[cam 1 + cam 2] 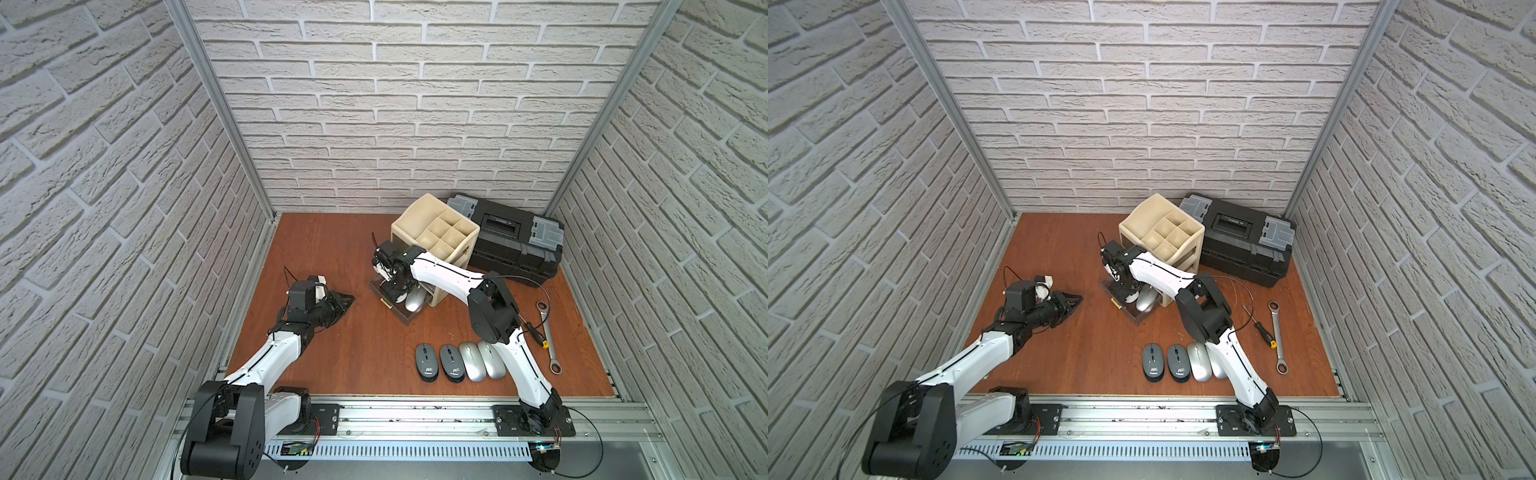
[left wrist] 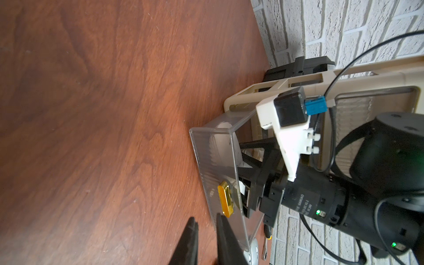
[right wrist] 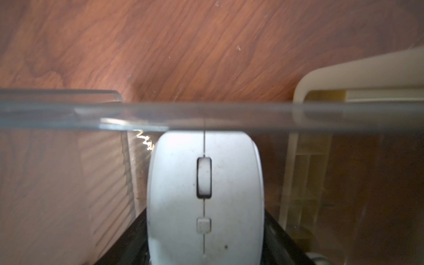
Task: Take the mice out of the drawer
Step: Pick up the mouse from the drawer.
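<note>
- Right gripper (image 3: 206,243) reaches down into clear drawer (image 1: 401,318), fingers straddling white mouse (image 3: 204,195); firm hold unclear.
- Silver mouse (image 1: 414,300) lies beside it.
- Left gripper (image 1: 347,300) parked apart, nearly closed, empty.
- Four mice already out, near table edge.

White mouse (image 3: 204,197) in drawer (image 1: 401,318) — four mice (image 1: 459,362) on table.

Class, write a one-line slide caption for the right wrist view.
White oval wireless mouse between the right gripper's black fingers, inside the clear plastic drawer above the reddish wooden table.
</note>
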